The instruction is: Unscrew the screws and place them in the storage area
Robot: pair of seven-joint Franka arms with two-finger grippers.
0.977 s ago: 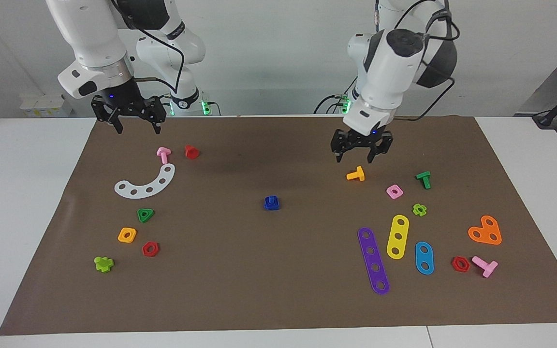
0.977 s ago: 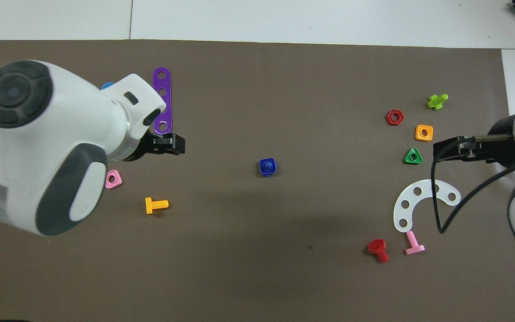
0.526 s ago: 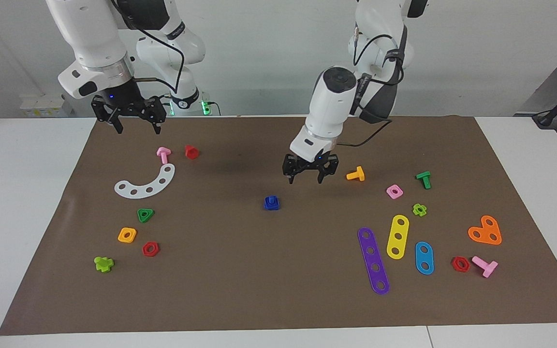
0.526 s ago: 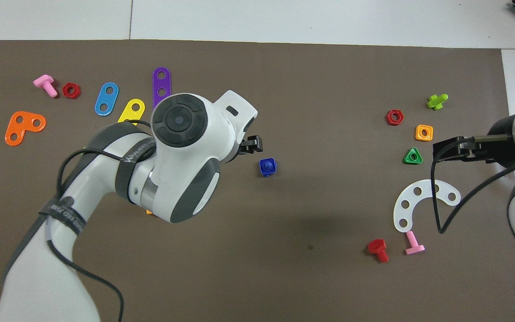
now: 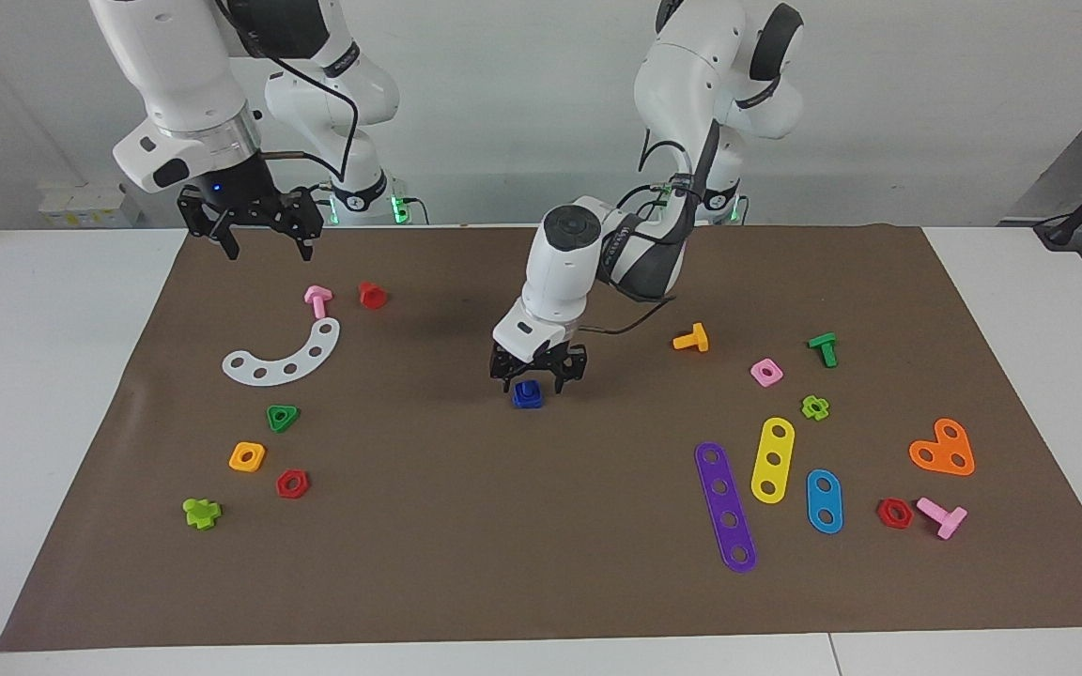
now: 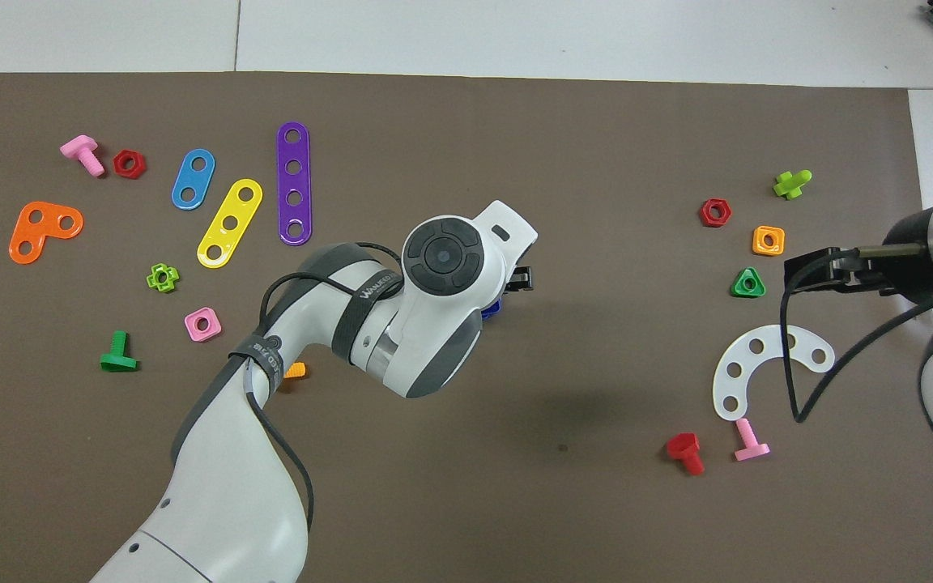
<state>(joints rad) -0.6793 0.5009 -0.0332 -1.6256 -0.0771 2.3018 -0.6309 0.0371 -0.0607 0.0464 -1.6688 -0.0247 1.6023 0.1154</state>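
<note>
The blue screw (image 5: 528, 394) stands joined with a blue square nut at the middle of the brown mat. My left gripper (image 5: 537, 378) is open and low over it, one finger on each side; I cannot tell if they touch it. In the overhead view the left arm hides all but a blue sliver of the screw (image 6: 494, 308). The storage area, with its white curved strip (image 5: 284, 355) and its green (image 5: 283, 417), orange (image 5: 247, 456) and red (image 5: 292, 483) nuts, lies toward the right arm's end. My right gripper (image 5: 266, 246) waits open in the air over the mat's edge there.
A pink bolt (image 5: 317, 300) and a red bolt (image 5: 372, 295) lie near the white strip. Toward the left arm's end lie an orange bolt (image 5: 691, 338), a pink nut (image 5: 766, 373), a green bolt (image 5: 823, 348) and purple (image 5: 725, 507), yellow and blue strips.
My left arm has swung from over the orange bolt to the mat's middle and come down over the blue screw. The right arm has not moved.
</note>
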